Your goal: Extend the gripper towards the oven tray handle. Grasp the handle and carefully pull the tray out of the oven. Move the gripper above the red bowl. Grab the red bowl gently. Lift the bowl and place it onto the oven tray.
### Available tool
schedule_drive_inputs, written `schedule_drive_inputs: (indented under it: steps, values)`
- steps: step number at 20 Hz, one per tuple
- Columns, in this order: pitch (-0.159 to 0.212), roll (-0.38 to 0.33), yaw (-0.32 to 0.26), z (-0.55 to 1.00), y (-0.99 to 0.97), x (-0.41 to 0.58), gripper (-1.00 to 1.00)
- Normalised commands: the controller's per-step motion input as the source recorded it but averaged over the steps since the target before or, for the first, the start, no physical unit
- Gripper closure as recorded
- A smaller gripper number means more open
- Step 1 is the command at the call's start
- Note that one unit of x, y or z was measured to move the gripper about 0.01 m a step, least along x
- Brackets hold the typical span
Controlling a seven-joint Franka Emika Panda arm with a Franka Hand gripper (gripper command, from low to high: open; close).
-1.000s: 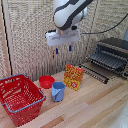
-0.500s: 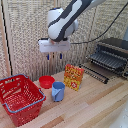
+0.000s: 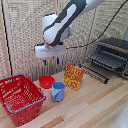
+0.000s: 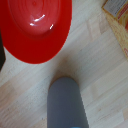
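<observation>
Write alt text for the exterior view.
A white robot arm holds its gripper in the air above a red bowl on a wooden table. A blue cup and red wire basket sit nearby; an oven stands open at the exterior view's right.

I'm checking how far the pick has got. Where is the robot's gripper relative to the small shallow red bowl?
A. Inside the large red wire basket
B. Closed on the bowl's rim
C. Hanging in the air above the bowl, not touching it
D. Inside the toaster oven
C: in the exterior view the gripper hangs in the air with wooden wall showing between its fingertips and the small shallow red bowl on the table below.
</observation>
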Motion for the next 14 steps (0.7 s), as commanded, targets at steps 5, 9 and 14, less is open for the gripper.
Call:
schedule_drive_inputs:
  steps: [5,9,14]
  values:
    - [0.0,0.002,0.009,-0.24,-0.15,0.439,-1.0]
    - [0.0,0.001,0.006,-0.33,-0.09,0.193,-1.0]
    - [0.018,-0.017,0.0,-0.41,0.01,0.0,-1.0]
